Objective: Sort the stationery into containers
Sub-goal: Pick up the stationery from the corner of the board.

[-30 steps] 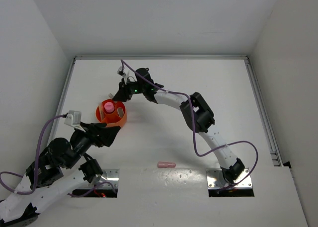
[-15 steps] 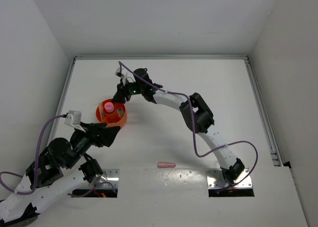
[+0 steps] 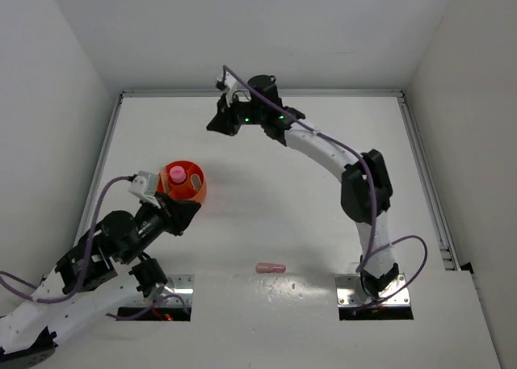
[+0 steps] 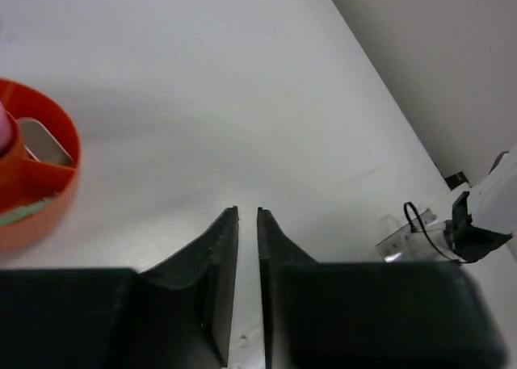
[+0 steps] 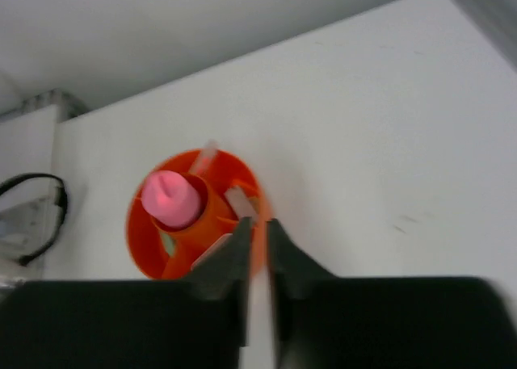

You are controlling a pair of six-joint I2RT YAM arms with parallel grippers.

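The round orange tub [image 3: 194,193] stands left of centre, with a pink-capped tube [image 3: 175,174] upright in its middle. In the right wrist view the tub [image 5: 141,244] holds the pink cap [image 5: 170,198], a beige piece [image 5: 240,201] and a pale stick [image 5: 208,153] in its sections. One pink bar [image 3: 271,267] lies alone on the table near the front. My left gripper [image 3: 184,210] hovers just in front of the tub, shut and empty [image 4: 248,211]. My right gripper [image 3: 215,125] hangs high behind the tub, shut and empty [image 5: 257,222].
White walls close in the table on the left, back and right. A metal rail [image 3: 424,175] runs along the right edge. The arm base plates [image 3: 373,296] sit at the near edge. The right arm's base [image 4: 464,228] shows in the left wrist view.
My right gripper has risen from the tub and swung back and to the right, its jaws closing. My left arm has stayed near the tub and shut its jaws.
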